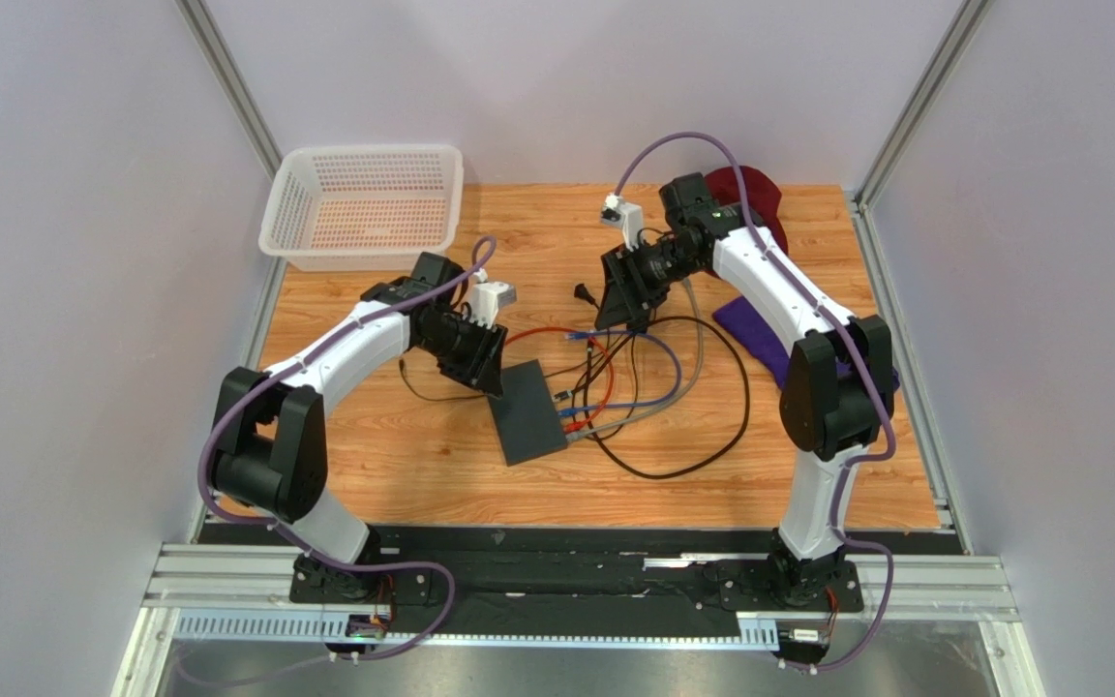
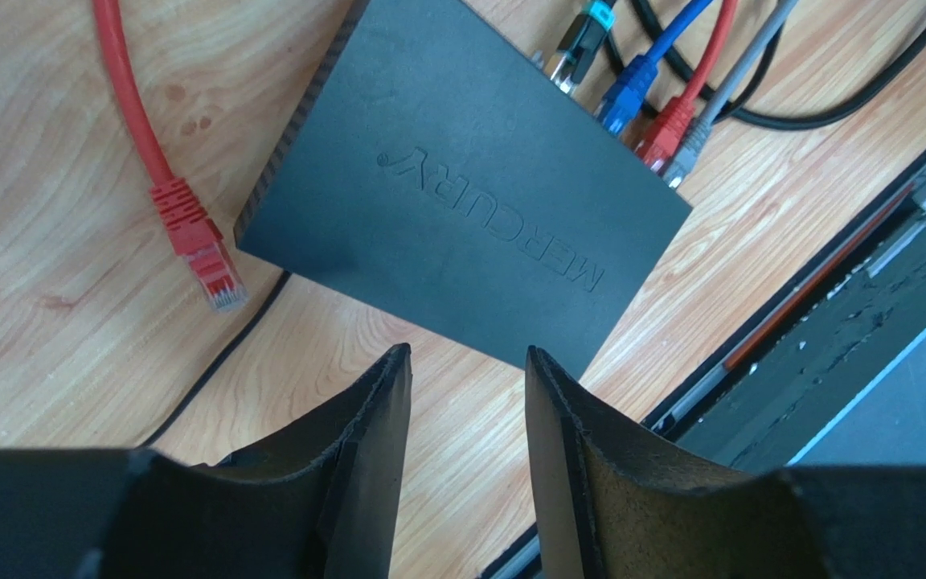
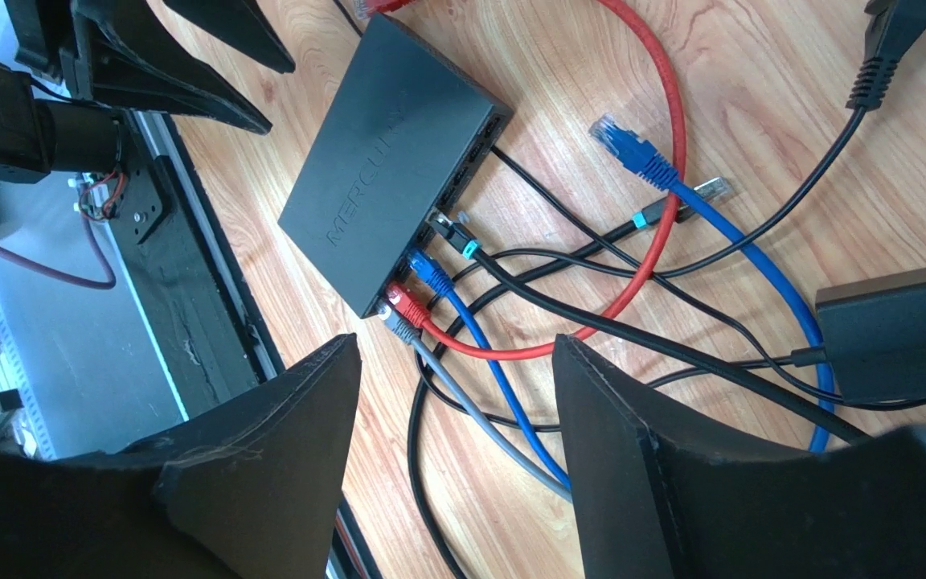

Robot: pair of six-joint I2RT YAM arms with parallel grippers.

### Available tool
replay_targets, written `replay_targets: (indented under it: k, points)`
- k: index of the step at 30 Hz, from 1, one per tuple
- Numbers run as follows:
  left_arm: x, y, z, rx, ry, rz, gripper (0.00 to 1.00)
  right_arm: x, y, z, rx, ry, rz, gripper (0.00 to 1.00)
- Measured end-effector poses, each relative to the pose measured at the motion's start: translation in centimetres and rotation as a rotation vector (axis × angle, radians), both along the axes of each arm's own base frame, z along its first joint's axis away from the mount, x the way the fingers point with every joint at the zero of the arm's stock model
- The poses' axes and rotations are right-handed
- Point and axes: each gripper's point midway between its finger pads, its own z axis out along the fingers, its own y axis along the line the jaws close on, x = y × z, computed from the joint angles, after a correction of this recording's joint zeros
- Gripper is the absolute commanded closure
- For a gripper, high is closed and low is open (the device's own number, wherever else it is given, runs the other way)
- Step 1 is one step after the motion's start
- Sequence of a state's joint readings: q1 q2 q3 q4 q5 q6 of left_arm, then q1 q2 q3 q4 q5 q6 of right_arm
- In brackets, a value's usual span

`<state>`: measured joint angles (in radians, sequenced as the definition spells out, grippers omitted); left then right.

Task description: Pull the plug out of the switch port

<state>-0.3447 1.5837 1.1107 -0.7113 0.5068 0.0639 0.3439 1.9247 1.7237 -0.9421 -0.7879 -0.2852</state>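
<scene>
The switch (image 1: pixel 532 411) is a flat dark grey box marked MERCURY (image 2: pixel 468 181), lying on the wooden table. Along its port edge (image 3: pixel 470 147) several plugs are seated: black with a teal band (image 3: pixel 450 229), blue (image 3: pixel 426 268), red (image 3: pixel 405 296) and grey (image 3: pixel 405 323). The same plugs show in the left wrist view, blue (image 2: pixel 631 91) and red (image 2: pixel 670 127) among them. My left gripper (image 2: pixel 468 352) is open and empty, hovering just off the switch's edge opposite the ports. My right gripper (image 3: pixel 456 340) is open and empty above the cables, beyond the port side.
A loose red plug (image 2: pixel 202 247) lies left of the switch. A loose blue plug (image 3: pixel 625 139) and a clear one (image 3: pixel 709 187) lie among tangled cables. A black power brick (image 3: pixel 903 326) sits at right. A white basket (image 1: pixel 367 204) stands far left, cloths (image 1: pixel 753 327) far right.
</scene>
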Motion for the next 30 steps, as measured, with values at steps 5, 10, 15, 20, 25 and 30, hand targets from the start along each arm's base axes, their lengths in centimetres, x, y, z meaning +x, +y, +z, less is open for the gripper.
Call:
replay_targets:
  k: [5, 10, 15, 20, 25, 30]
  points:
    - [-0.2, 0.6, -1.7, 0.06, 0.034, -0.003, 0.43, 0.9, 0.3, 0.1, 0.028, 0.016, -0.004, 0.39]
    - [0.0, 1.7, -5.1, 0.157, 0.111, 0.008, 0.43, 1.3, 0.3, -1.0, 0.024, 0.034, 0.002, 0.37]
    - [3.5, -0.1, -5.6, 0.15, 0.129, -0.008, 0.45, 0.6, 0.3, -2.7, 0.019, 0.045, 0.051, 0.37]
    - [7.6, -2.1, -5.1, 0.131, 0.074, -0.037, 0.44, 0.7, 0.5, -4.8, 0.007, 0.102, 0.057, 0.38]
    - [10.7, -3.3, -4.6, 0.116, 0.0, -0.05, 0.35, 0.0, 0.4, -7.4, -0.008, 0.189, 0.072, 0.38]
    - [9.9, -2.0, -2.2, 0.113, -0.041, -0.024, 0.33, 0.0, 1.0, -7.7, 0.013, 0.201, 0.137, 0.39]
